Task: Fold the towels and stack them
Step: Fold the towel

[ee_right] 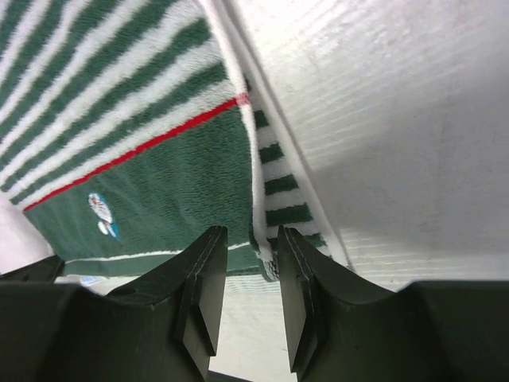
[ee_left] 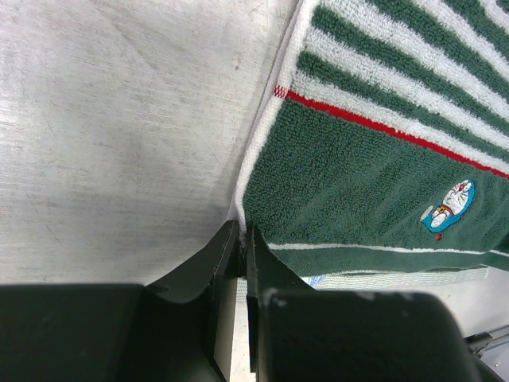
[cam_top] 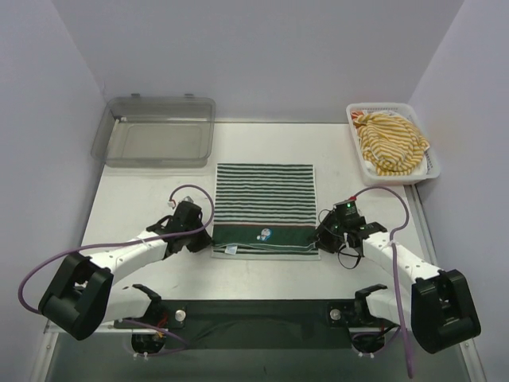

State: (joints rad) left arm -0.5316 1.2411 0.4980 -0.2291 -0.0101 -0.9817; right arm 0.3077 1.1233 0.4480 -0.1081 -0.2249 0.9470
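Task stage, early, by the look of things: nothing was stacked and no towel was fully folded. Green-and-white striped towel [cam_top: 265,208] lay flat at the middle of the table, its dark green band toward the arms. A second striped layer peeked out beneath its right edge, so it was probably doubled over once, with further folding left to do. Clear grey plastic tray [cam_top: 155,131], far left corner, showed no towel in it. White mesh basket [cam_top: 382,106], far right corner, held the yellow-and-white striped towel [cam_top: 390,143], bunched up and not yet folded. Left gripper [ee_left: 241,232] sat at the green towel's near left corner, its jaws drawn almost together with the white hem running in between them — apparently a pinch on the edge. Right gripper [ee_right: 250,235] sat at the near right corner, its jaws narrow and straddling the doubled edge; whether they pressed the cloth could not be told. Small blue cartoon patch [ee_left: 449,207] showed on the green band. Room: plain pale walls [cam_top: 254,48] on three sides. Table [cam_top: 254,274]: off-white, matte, finely scratched — even light, soft shadows.
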